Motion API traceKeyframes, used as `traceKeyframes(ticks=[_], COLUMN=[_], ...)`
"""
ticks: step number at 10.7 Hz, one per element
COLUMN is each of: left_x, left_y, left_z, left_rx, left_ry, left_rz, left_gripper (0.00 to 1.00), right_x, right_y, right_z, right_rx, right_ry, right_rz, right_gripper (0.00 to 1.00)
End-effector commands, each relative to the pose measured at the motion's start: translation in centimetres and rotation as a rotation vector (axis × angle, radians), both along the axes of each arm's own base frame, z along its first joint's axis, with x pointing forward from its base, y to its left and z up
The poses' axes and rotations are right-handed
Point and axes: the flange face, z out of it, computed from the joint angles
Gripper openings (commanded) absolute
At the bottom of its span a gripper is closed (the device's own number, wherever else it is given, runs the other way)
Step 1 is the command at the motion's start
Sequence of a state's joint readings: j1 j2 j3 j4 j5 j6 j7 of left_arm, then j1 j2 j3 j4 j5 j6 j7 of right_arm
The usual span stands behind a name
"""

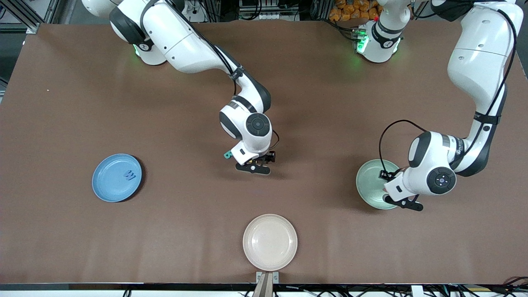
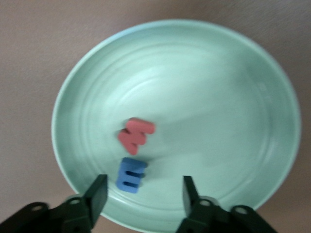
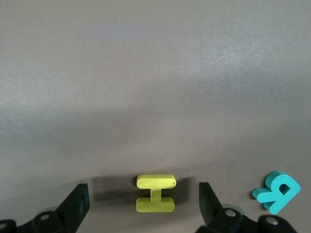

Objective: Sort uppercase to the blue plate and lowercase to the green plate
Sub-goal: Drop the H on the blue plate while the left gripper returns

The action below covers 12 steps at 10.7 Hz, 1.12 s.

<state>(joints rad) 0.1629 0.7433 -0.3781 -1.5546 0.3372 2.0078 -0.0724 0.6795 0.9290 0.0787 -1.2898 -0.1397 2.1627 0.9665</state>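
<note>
The right gripper point(image 3: 141, 206) hangs with fingers spread over the yellow H point(image 3: 155, 193) on the brown table point(image 1: 330, 103), the teal R point(image 3: 278, 191) beside it. The foam letter likely handles light and squashy; pinch across its crossbar. The left gripper point(image 2: 141, 196), spread and empty, hovers over the smooth, rimmed green plate point(image 2: 233, 87), which holds the red w point(image 2: 136, 135) and blue m point(image 2: 131, 174). A blue W point(image 1: 129, 175) lies on the blue plate point(image 1: 105, 181).

Beige plate point(image 1: 270, 242) resting on the brown table point(image 1: 62, 231) near the front edge, midway between both ends.
</note>
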Motion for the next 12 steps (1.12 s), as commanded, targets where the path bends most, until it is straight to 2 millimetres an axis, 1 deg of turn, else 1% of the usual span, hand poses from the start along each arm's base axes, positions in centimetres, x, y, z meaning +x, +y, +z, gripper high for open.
traceKeyframes(ticks=[1,2,3,4,8,9,10,12], left_x=[-0.7,-1.0,-1.3,-1.7,-3.0,-3.4,-3.5,-3.7], left_y=[-4.4,-5.7,-7.3,-8.5,-12.6,-13.6,-13.8,-13.9], left_z=[2.8,3.3,3.7,3.9,4.7,4.7,4.6,4.3], left_rx=[0.042,0.047,0.041,0.043,0.047,0.051,0.055,0.059], left_ry=[-0.044,-0.054,-0.059,-0.054,-0.061,-0.062,-0.061,-0.057], left_rz=[0.024,0.029,0.031,0.036,-0.016,-0.020,-0.020,-0.025], left_gripper=[1.00,1.00,1.00,1.00,1.00,1.00,1.00,1.00], right_x=[0.4,0.5,1.0,1.3,1.6,1.3,1.3,0.8], right_y=[0.3,0.2,-0.2,-0.6,-1.2,-1.3,-1.3,-1.4], right_z=[-0.2,-0.3,0.1,0.0,-0.1,-0.4,-0.2,-0.5], right_rx=[0.001,0.003,0.023,0.033,0.029,0.026,0.028,0.024], right_ry=[-0.014,-0.012,-0.020,-0.028,-0.025,-0.018,-0.020,-0.008], right_rz=[-0.005,-0.014,-0.030,-0.043,-0.048,-0.049,-0.048,-0.050], right_gripper=[1.00,1.00,1.00,1.00,1.00,1.00,1.00,1.00])
